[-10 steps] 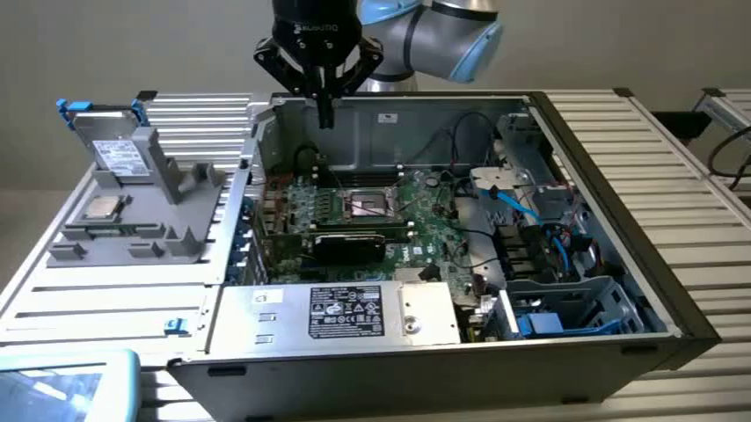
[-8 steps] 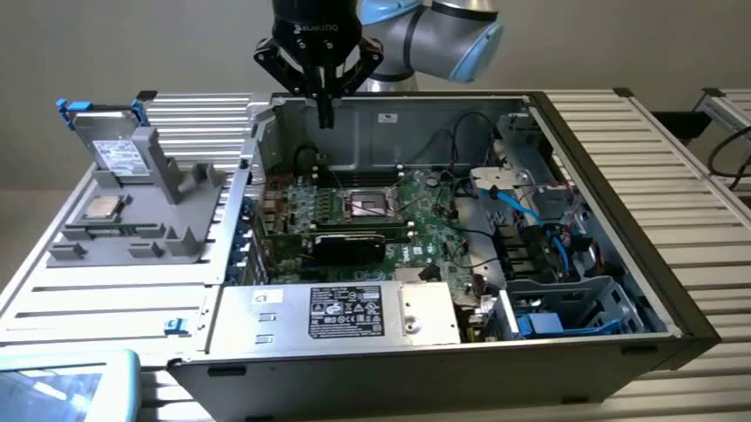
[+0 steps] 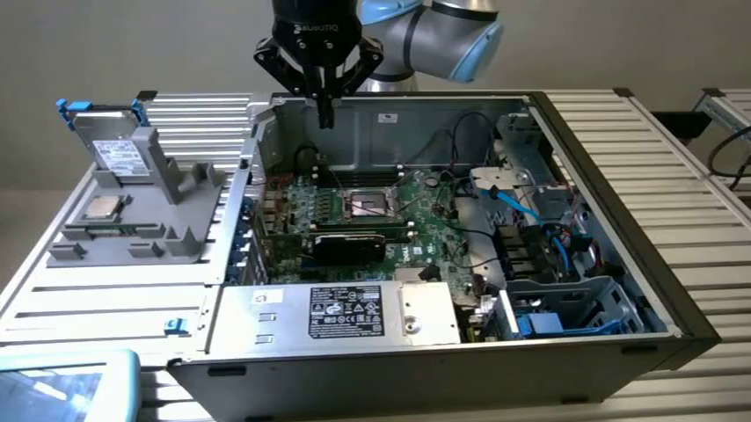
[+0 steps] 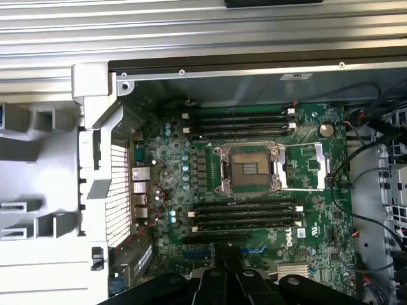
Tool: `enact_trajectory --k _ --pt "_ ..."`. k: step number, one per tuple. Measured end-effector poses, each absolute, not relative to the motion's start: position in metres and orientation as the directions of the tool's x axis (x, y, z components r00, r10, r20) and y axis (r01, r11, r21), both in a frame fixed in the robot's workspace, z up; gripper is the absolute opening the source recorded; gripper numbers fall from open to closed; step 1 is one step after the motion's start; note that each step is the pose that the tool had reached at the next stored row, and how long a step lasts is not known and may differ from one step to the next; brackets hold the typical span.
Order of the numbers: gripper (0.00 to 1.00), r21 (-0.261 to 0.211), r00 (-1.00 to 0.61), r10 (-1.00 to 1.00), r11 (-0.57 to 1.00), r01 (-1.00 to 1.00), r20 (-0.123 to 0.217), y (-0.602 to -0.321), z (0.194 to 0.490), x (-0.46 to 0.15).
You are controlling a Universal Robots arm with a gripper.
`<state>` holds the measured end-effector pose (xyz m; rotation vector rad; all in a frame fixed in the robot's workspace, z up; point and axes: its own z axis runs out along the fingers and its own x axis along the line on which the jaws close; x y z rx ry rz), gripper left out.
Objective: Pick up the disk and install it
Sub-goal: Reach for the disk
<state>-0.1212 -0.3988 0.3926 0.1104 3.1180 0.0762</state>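
Note:
The disk [image 3: 118,155], a silver-grey drive with a white label in a blue carrier, stands upright in the grey holder [image 3: 176,189] at the exterior view's left, outside the computer case. My gripper [image 3: 325,116] hangs above the rear of the open case, well to the right of the disk, with its black fingers shut and nothing between them. In the wrist view the gripper [image 4: 229,253] points down over the green motherboard [image 4: 254,210], close to the empty CPU socket [image 4: 248,168].
The open computer case [image 3: 610,176] fills the middle of the slatted table. A silver box with a black label [image 3: 352,312] sits at its front, a drive cage [image 3: 564,303] and blue cables [image 3: 516,207] at its right. A small CPU chip [image 3: 104,208] lies on the holder.

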Motion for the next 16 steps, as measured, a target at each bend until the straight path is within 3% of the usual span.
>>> enact_trajectory --k 16 --pt "0.11 0.050 -0.997 0.071 0.996 0.070 -0.019 -0.390 0.393 -0.149"
